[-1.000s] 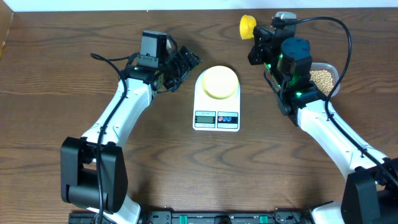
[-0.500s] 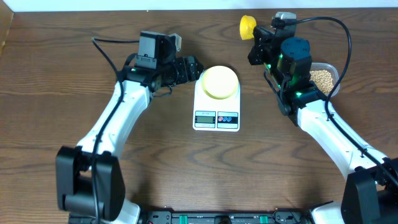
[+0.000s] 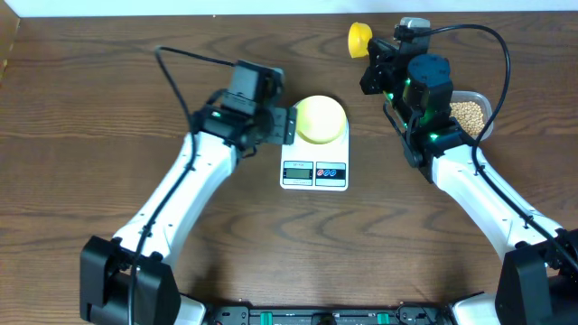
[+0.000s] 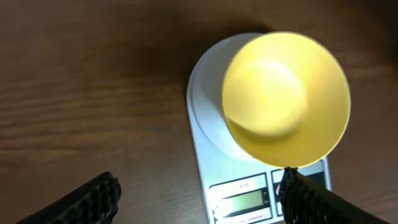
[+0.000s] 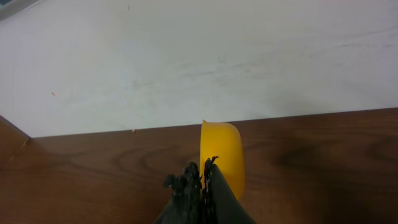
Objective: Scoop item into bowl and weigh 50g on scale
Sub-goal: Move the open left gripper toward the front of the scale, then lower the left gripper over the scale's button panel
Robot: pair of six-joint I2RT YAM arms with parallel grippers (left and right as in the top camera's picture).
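Observation:
A pale yellow bowl (image 3: pixel 319 118) (image 4: pixel 286 99) stands empty on the white scale (image 3: pixel 314 173) (image 4: pixel 205 112). My left gripper (image 3: pixel 287 127) (image 4: pixel 199 194) is open just left of the bowl. One finger hangs over the bare table and the other over the scale by the bowl's near rim, with nothing between them. My right gripper (image 3: pixel 371 65) (image 5: pixel 202 177) is shut on a yellow scoop (image 3: pixel 359 38) (image 5: pixel 222 155) and holds it up near the table's back edge. The beans (image 3: pixel 468 111) lie in a clear container at the right.
The clear container (image 3: pixel 484 97) sits behind my right arm, partly hidden by it. A pale wall (image 5: pixel 199 56) rises just beyond the table's back edge. The left arm's black cable (image 3: pixel 181 68) loops over the table behind it.
My left arm has turned its open gripper and drawn it slightly toward me, still beside the scale and bowl. The right arm and the scoop have not moved.

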